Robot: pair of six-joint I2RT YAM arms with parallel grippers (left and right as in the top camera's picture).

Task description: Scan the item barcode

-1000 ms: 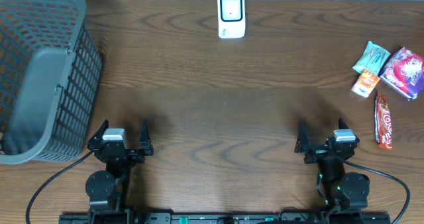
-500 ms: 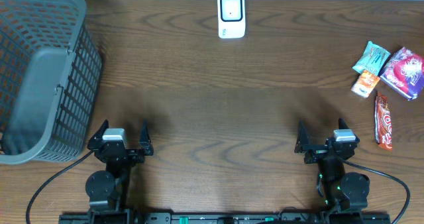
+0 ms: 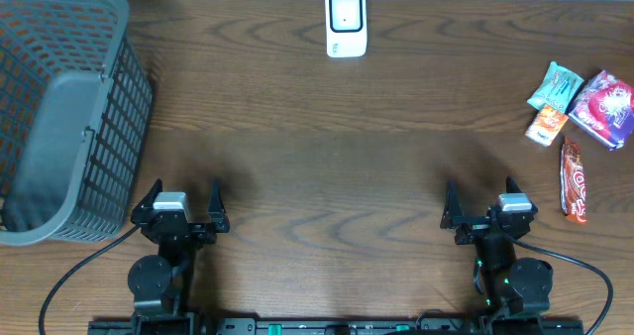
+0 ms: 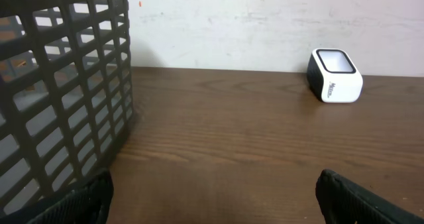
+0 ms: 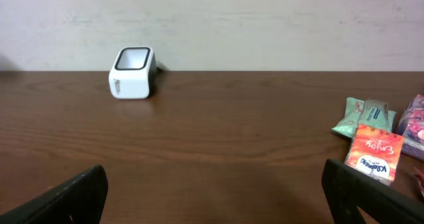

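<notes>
Even soft light, faint shadows on table [image 3: 327, 157], wrist views slightly soft

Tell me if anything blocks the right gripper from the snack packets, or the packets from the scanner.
Nothing visible does: only bare table lies between the open right gripper, the snack packets and the scanner.

We have both arms folded low at the near edge of the table [image 3: 327, 167]: left gripper [image 3: 185, 190] toward the left corner, right gripper [image 3: 480, 190] toward the right. Both jaws spread wide, holding nothing, aimed at the far edge.
</notes>
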